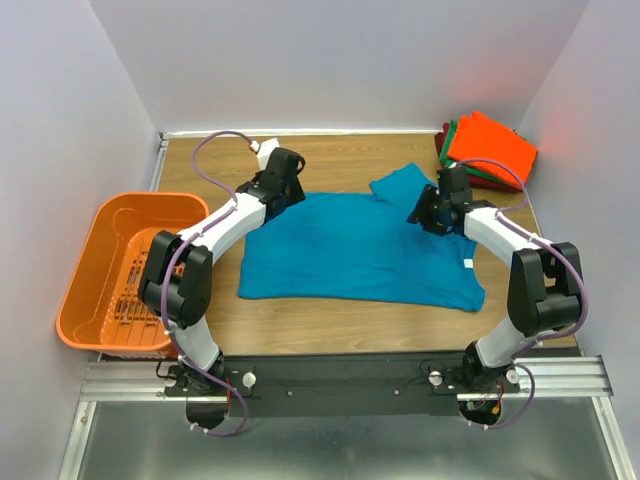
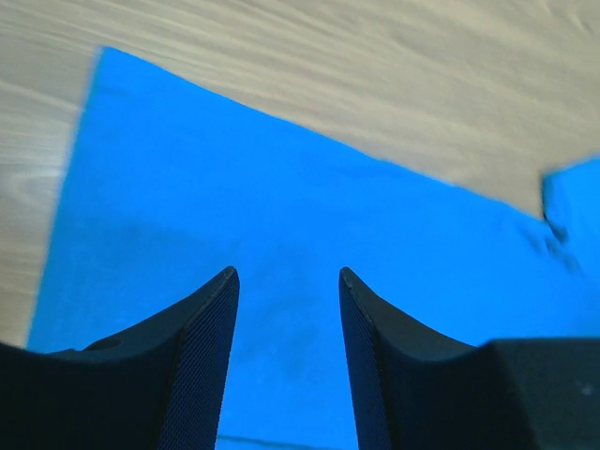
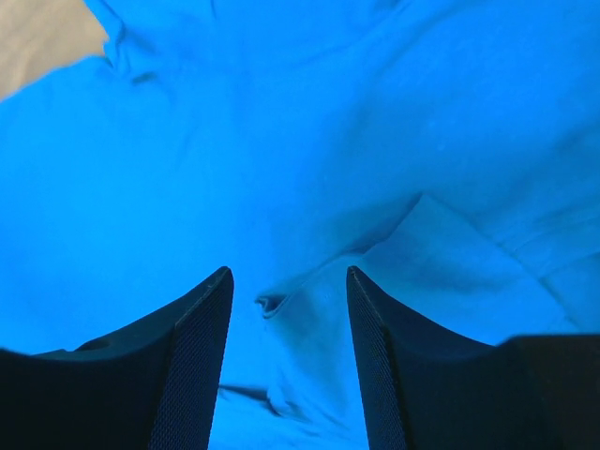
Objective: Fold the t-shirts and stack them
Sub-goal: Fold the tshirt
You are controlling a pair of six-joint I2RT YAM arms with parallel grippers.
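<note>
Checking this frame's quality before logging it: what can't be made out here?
- Top view: fingertips of the left tool and right tool hidden under their own wrists; contact with the teal t-shirt unclear.
- Top view: in the stacked t-shirts the orange one covers the rest; count unclear.
- Top view: white label too small to read.
- Left wrist view: table blurred.

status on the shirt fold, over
Left gripper and right gripper open, empty, over teal-blue cloth t-shirt. Shirt partly folded. Nothing blocking.
</note>
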